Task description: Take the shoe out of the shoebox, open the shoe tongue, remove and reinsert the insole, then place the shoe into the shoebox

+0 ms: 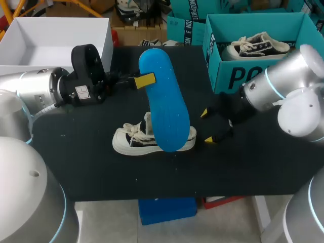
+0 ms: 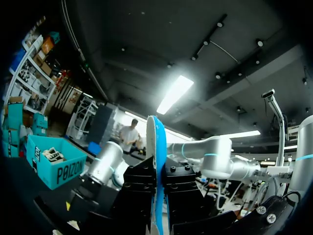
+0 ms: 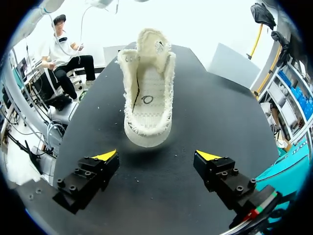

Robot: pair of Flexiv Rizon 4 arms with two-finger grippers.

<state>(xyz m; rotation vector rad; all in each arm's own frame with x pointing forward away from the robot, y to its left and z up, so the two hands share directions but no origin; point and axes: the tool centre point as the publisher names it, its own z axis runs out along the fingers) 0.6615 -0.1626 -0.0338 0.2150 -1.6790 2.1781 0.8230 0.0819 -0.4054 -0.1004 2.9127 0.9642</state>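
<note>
A blue insole [image 1: 164, 101] hangs upright above the table, my left gripper [image 1: 145, 80] shut on its upper edge. In the left wrist view the insole [image 2: 156, 147] shows edge-on, pinched between the black fingers [image 2: 142, 183]. Under it a white and black canvas shoe [image 1: 135, 139] lies on the black table, its toe pointing left. My right gripper [image 1: 206, 126] stands open just right of the shoe's heel. From the right wrist, the shoe [image 3: 146, 98] lies ahead of the open gripper [image 3: 156, 156], tongue spread and the stitched bottom inside bare.
A teal shoebox [image 1: 230, 76] stands at the back right with a second shoe [image 1: 255, 45] inside. A white open box [image 1: 104, 38] sits at the back left. The table's front edge [image 1: 167, 195] runs well below the shoe.
</note>
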